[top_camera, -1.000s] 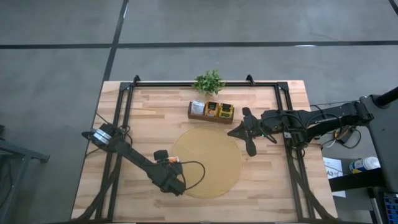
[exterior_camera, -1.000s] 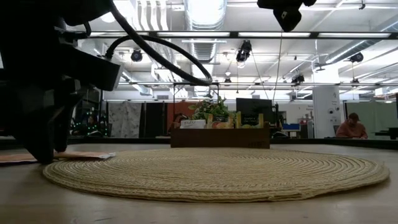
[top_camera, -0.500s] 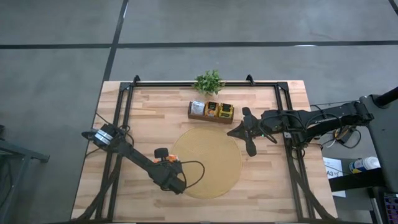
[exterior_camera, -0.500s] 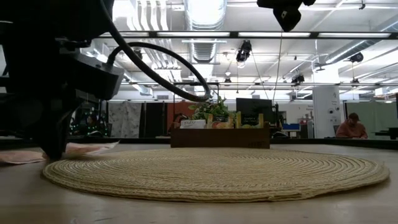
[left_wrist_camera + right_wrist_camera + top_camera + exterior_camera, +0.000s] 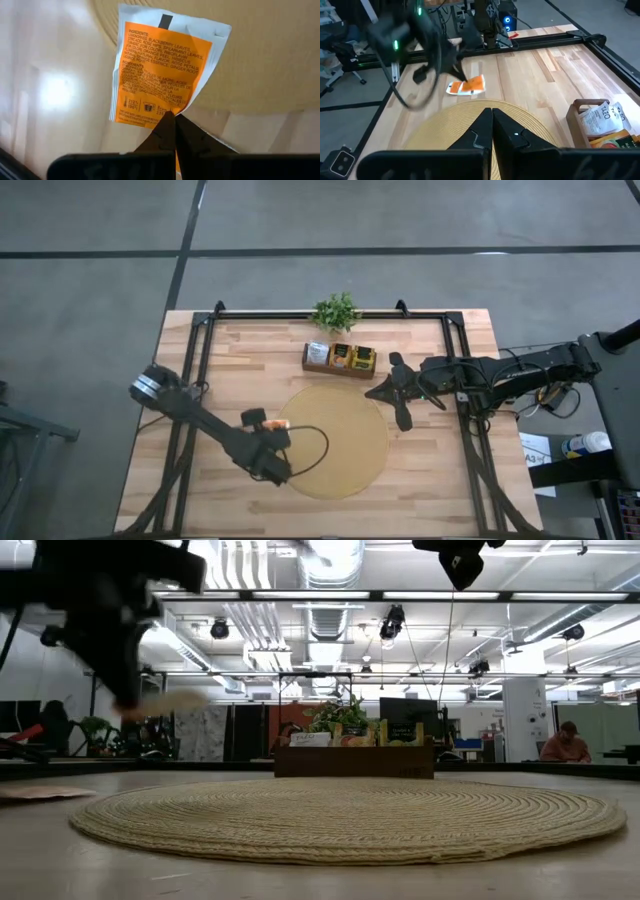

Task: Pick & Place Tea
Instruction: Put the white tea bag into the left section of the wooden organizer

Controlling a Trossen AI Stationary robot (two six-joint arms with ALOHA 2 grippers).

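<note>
A big round mat (image 5: 333,440) lies on the wooden table (image 5: 440,470), just beside the left gripper (image 5: 174,117). Past the mat, far from that gripper, stands a wooden box (image 5: 340,360) with more tea packets (image 5: 362,359) in it, and a small green plant (image 5: 336,310) sits behind the box. Nothing stands between the left gripper and the mat.

In the low view the left arm is blurry, and the packet it carries is only a pale smear.

The left gripper is closed tight on one corner of an orange tea packet (image 5: 160,65). The packet sticks out in front of the fingertips, lifted off the table by the mat's edge.

The right gripper (image 5: 492,114) is closed with nothing in it. It waits up high over the far side of the mat, near the box.
</note>
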